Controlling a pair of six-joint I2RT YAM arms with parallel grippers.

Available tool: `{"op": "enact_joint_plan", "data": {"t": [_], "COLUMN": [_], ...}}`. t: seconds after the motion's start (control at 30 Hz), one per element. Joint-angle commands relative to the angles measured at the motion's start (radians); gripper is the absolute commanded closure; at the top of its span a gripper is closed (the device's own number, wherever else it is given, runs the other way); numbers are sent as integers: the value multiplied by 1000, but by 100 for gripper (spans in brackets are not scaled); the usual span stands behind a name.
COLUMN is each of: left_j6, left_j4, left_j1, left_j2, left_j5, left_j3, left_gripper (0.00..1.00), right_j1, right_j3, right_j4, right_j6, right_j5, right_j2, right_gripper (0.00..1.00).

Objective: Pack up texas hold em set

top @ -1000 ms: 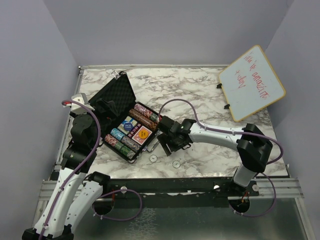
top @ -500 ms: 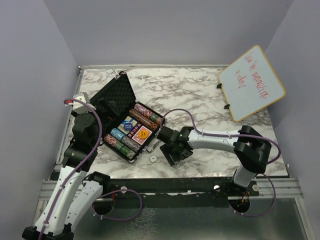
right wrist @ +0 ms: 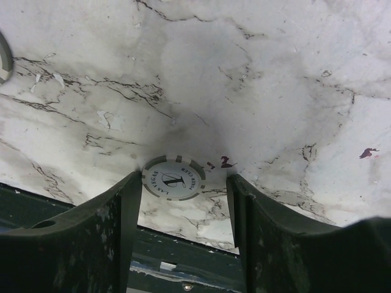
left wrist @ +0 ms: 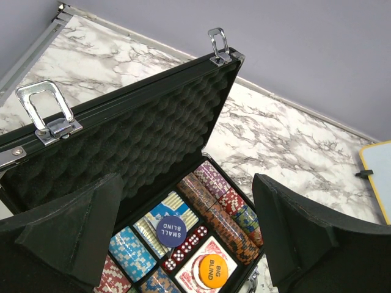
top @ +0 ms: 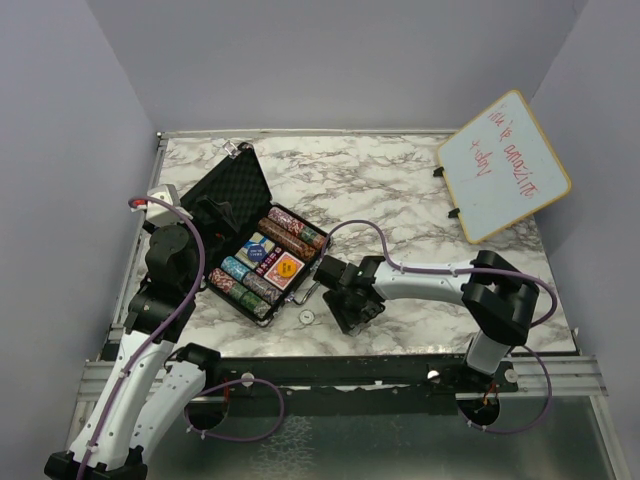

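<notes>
The black hard case (top: 214, 196) lies open at the table's left, its foam lid up. Its tray (left wrist: 244, 282) holds striped chip stacks (left wrist: 215, 205), card decks, red dice (left wrist: 184, 244), a blue SMALL BLIND button (left wrist: 171, 230) and an orange BIG BLIND button (left wrist: 212, 270). My left gripper (left wrist: 189, 244) is open and empty, above the case near the lid. My right gripper (right wrist: 183, 189) is open and low over the marble, right of the case. A white-grey poker chip (right wrist: 173, 177) lies flat between its fingertips, against the left finger (right wrist: 125, 207).
A second loose chip (top: 306, 316) lies on the marble by the case's front corner, and its edge shows in the right wrist view (right wrist: 3, 58). A wood-framed whiteboard (top: 503, 165) stands at the back right. The table's front edge (right wrist: 183, 244) is just behind the right fingers.
My right gripper has moved from the case's right edge toward the table's front and down over the loose chip, which it now covers in the top view. The left arm has barely moved.
</notes>
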Motion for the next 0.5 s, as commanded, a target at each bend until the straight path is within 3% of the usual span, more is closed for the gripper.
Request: {"op": "enact_joint_plan", "data": {"t": [0.0, 0.17, 0.47], "left_j6": [0, 0, -3], "left_j4": [17, 15, 15], "left_j1": [4, 4, 3], "left_j2": [2, 0, 9], "left_j5": [17, 17, 17], "left_j3": [-10, -11, -11], "left_gripper": [5, 5, 5], "right_j1": [7, 7, 7], "right_j3": [-32, -35, -43], "right_j4": [70, 64, 73], "right_j6": [22, 35, 54], "right_j5": [35, 51, 91], "right_j2": [65, 95, 47], "right_gripper": [42, 52, 56]}}
